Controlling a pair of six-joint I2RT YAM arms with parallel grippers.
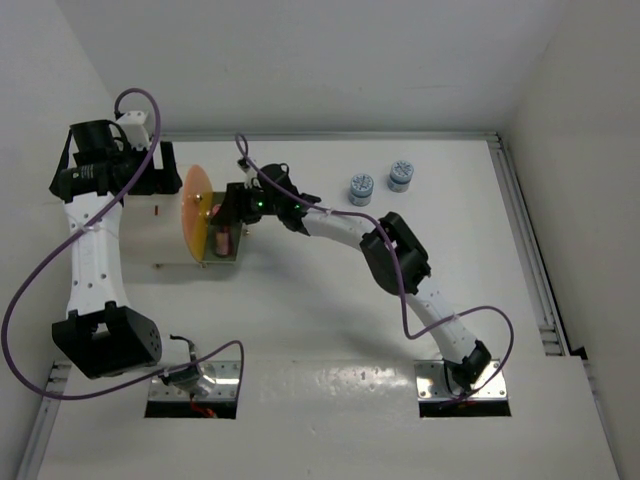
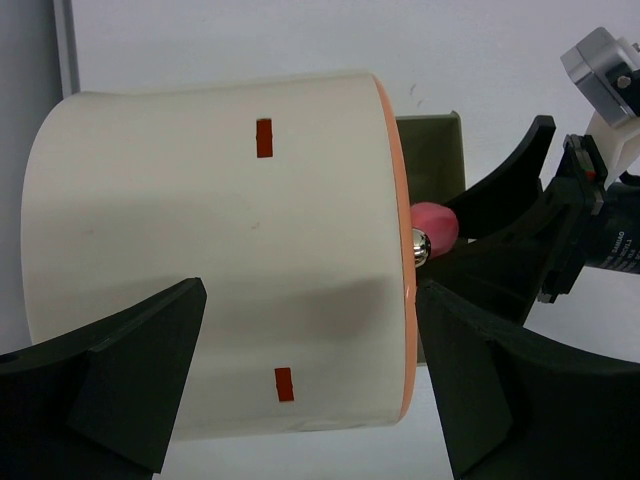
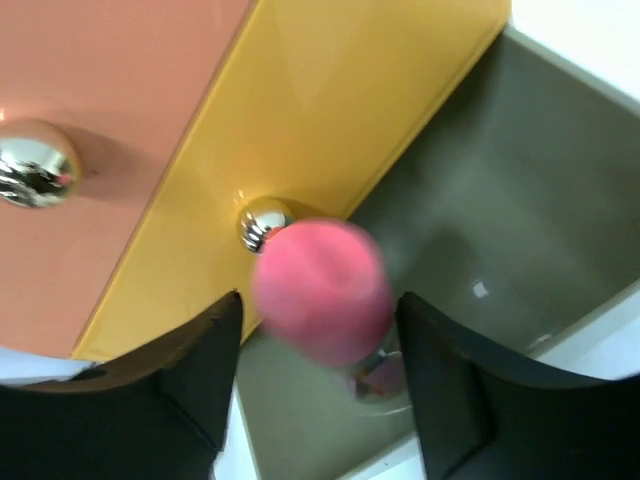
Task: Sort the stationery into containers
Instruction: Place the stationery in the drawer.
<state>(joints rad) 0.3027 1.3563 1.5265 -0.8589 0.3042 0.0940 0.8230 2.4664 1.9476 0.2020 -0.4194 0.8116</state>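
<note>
The right tool [image 3: 320,300] hangs over an open olive drawer [image 3: 500,190] drawn out to the right of the orange face [image 3: 100,90]. The pink cylinder [image 3: 322,290] shows blurred between its fingers; gripped or let go, I cannot tell. The left tool [image 2: 312,290] is spread wide over the cream drum [image 2: 200,230]. Two blue-and-white pieces [image 1: 361,187] stand on the table [image 1: 330,340], farther right
</note>
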